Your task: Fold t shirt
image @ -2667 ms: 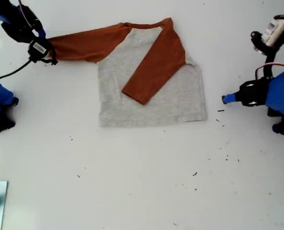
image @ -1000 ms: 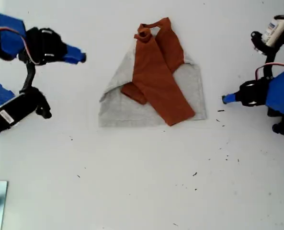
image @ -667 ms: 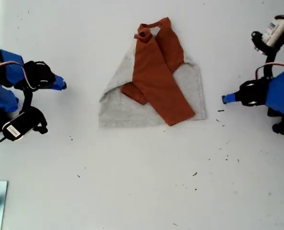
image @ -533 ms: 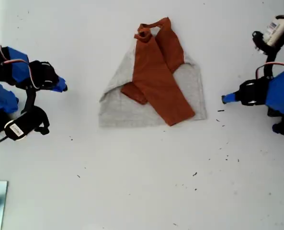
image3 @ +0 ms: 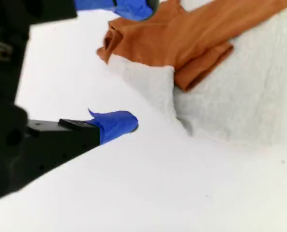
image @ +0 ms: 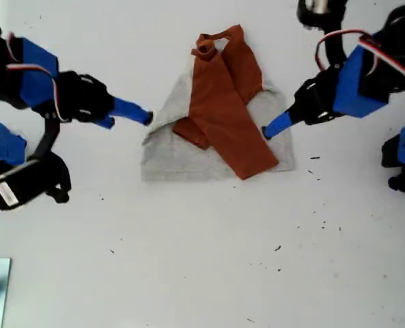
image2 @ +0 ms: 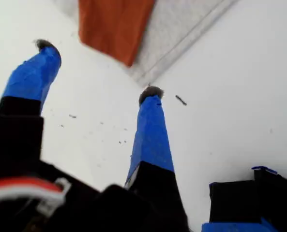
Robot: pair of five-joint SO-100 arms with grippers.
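shirt: the t shirt (image: 219,119) lies flat on the white worktop (image: 188,260), in the upper middle of the exterior view. Grey body, both orange sleeves folded across the front and crossing each other.
shirt edges: the side on the exterior view's left is folded in on a slant, so that edge runs diagonally up to the neckband. The longer sleeve ends near the hem corner on the exterior view's right.
my first gripper: my first gripper (image: 268,130) comes in from the exterior view's right, tip over the shirt's edge on that side.
first fingers: the blue fingers (image2: 150,125) are spread pretty wide with nothing between them. The first wrist view looks past them at the sleeve end and the grey hem corner. Neither tip is actually touching cloth.
my second gripper: my second gripper (image: 145,117) reaches in from the exterior view's left, tip just beside the slanted fold.
second fingers: also wide apart and empty. One finger (image3: 116,123) sits low over bare worktop next to the grey fold, the other is up by the bunched orange neckband. No clear contact that I can see.
other stuff: a few dark specks (image: 315,158) on the worktop near the hem corner on the exterior view's right.
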